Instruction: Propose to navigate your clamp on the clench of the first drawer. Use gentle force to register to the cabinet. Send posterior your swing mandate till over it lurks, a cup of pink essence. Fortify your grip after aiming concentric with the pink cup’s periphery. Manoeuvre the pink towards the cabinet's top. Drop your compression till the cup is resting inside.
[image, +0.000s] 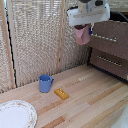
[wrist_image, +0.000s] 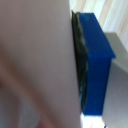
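The pink cup (image: 81, 35) hangs high in the air, and my clamp (image: 84, 29) is shut on its upper part. It hovers just off the exterior view's left of the dark brown cabinet (image: 114, 56), level with the first drawer (image: 119, 31) and its silver clench (image: 104, 38). The cup touches neither. Close up in the wrist view, the pink cup (wrist_image: 35, 60) fills most of the picture. One blue finger (wrist_image: 96, 65) with a black pad presses against its wall, and the other finger is hidden.
A blue mug (image: 45, 83) stands on the wooden table (image: 95, 100), with a small orange block (image: 61, 93) beside it. A patterned white plate (image: 15, 115) lies at the front left. A pale reed screen (image: 40, 35) backs the table. A lower drawer (image: 109, 61) sits beneath.
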